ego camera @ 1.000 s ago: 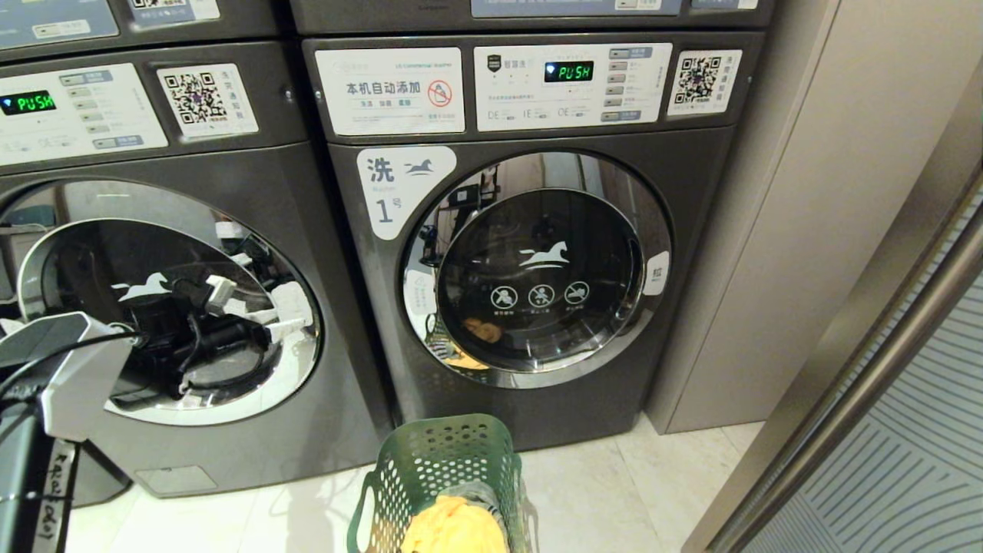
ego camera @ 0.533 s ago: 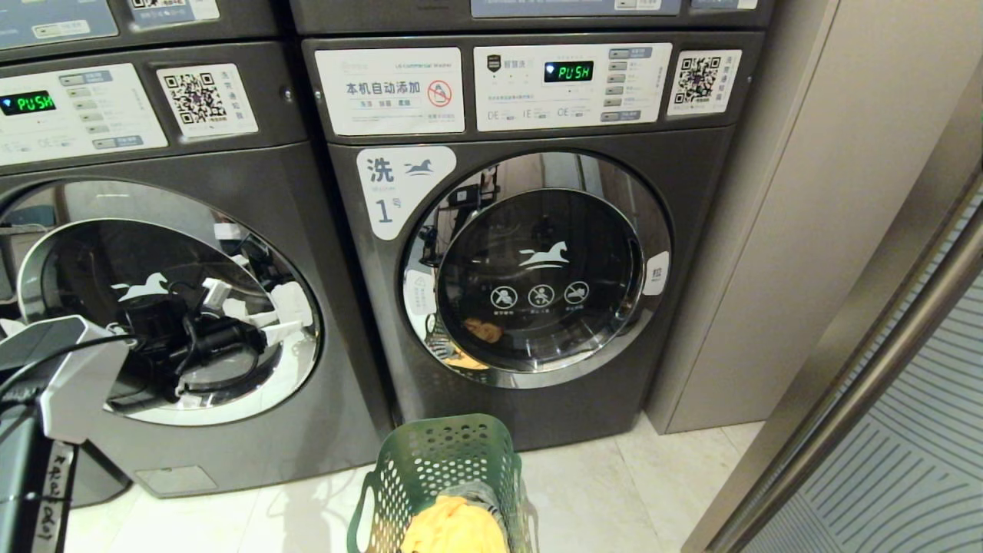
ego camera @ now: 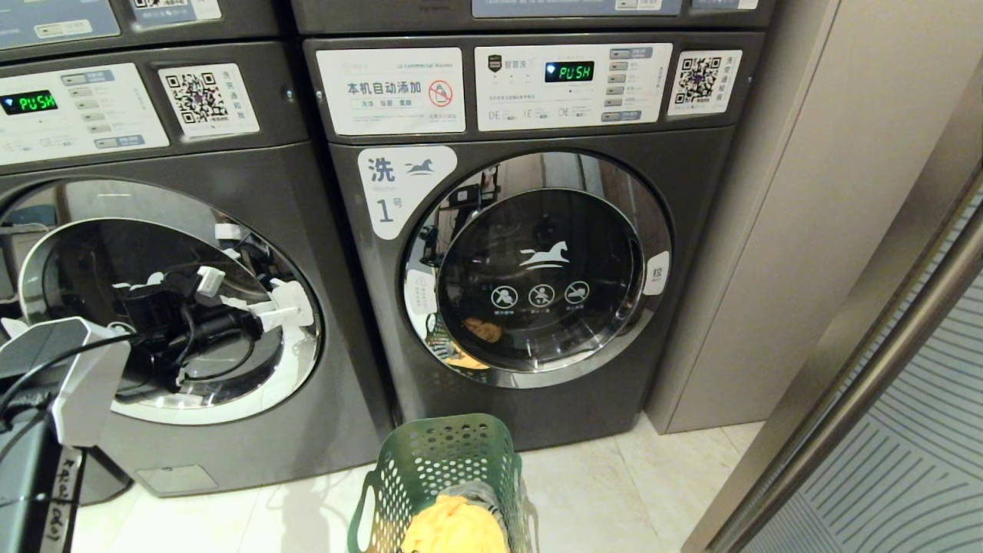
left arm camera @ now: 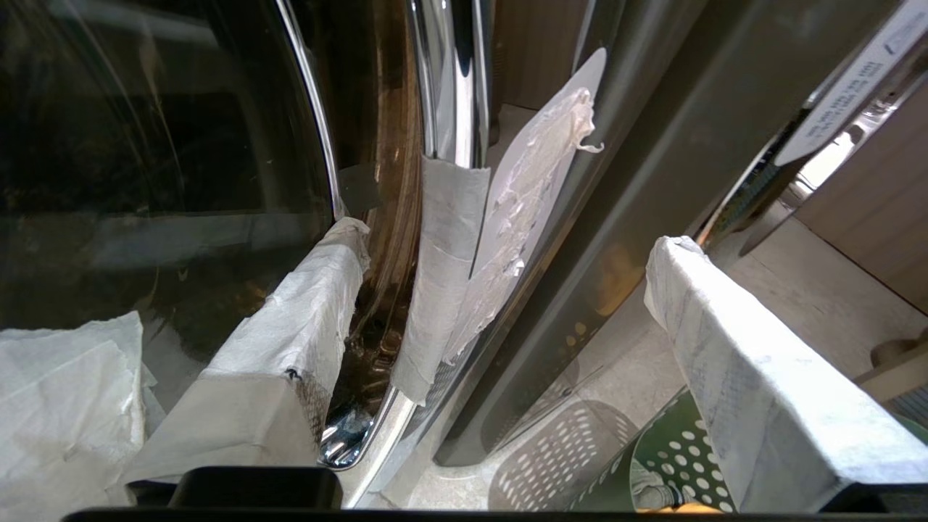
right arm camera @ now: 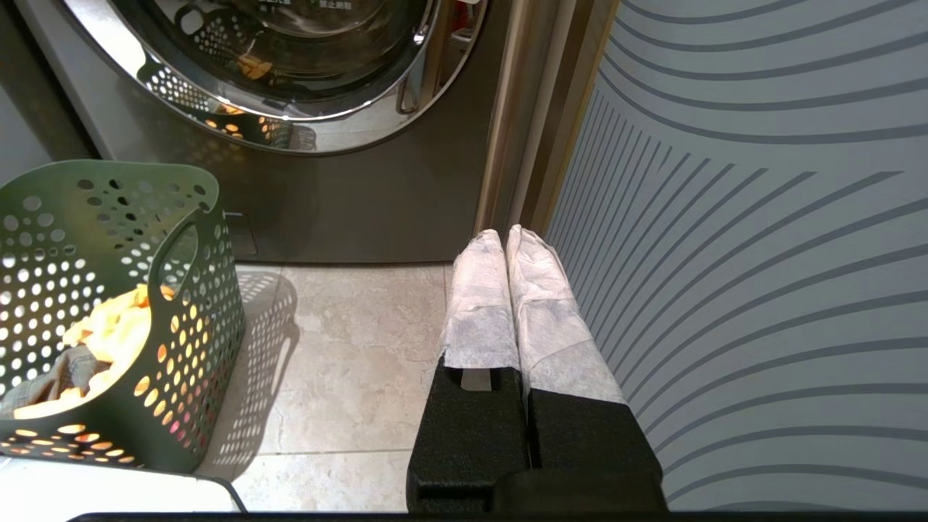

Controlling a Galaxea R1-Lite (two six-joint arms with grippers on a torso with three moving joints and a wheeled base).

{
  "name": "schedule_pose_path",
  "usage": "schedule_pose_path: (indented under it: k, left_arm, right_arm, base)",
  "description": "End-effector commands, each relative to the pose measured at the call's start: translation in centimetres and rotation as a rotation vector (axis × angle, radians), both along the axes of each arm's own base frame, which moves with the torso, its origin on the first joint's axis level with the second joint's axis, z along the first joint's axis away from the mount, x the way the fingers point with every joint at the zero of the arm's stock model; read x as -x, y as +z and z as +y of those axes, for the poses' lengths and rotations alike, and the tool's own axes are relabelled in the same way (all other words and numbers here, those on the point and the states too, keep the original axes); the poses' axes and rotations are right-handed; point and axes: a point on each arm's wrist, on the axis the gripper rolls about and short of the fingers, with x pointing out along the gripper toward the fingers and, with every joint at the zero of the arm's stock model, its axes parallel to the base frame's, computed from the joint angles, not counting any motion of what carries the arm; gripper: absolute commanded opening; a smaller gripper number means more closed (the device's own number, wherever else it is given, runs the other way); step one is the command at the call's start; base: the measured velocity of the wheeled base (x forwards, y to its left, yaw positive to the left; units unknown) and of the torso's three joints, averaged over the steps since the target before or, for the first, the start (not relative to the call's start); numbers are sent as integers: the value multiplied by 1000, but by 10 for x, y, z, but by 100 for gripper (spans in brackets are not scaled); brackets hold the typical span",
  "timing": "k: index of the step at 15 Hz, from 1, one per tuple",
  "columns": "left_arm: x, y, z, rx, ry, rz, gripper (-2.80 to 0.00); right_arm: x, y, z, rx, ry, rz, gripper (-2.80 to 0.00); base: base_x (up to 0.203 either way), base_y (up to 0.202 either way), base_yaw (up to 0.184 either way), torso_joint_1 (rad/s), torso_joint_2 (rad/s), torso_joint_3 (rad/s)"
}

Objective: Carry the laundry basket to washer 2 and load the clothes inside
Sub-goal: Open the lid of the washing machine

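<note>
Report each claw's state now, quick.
Left claw: open, holding nothing, at the washer door's chrome rim.
Right claw: closed, empty.

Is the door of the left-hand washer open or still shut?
Shut. The chrome-rimmed door sits flush in the washer front, no gap visible. The left gripper, fingers spread, is at the taped door edge.

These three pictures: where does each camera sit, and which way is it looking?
Head view: up on the robot's head, facing forward and down at washer 1, the laundry basket and the washer left of it; the left arm shows.
Left wrist view: behind the open left gripper, close against that washer's chrome door rim.
Right wrist view: behind the shut right gripper, facing the floor beside a striped panel.
Shared: all three show the basket.
</note>
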Motion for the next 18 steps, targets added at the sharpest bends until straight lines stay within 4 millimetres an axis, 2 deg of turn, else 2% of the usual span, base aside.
schedule_pose_path:
  k: [1, 4, 10, 18]
  left_arm:
    - [0, -2, 0, -1, -21, -8, 0]
    - [0, -4, 1, -3, -43, -14, 0]
    - [8, -22, -1, -71, -37, -19, 0]
    - [7, -20, -3, -62, -77, -27, 0]
  right_arm:
    - [0, 0, 0, 1, 1, 2, -280]
    - [0, 0, 0, 1, 1, 2, -280]
    - [0, 0, 0, 1, 1, 1, -280]
    - [0, 0, 0, 1, 1, 2, -280]
  base:
    - [0, 0, 0, 0, 0, 0]
    - [0, 0, 0, 0, 0, 0]
    - [0, 0, 0, 0, 0, 0]
    - [0, 0, 0, 0, 0, 0]
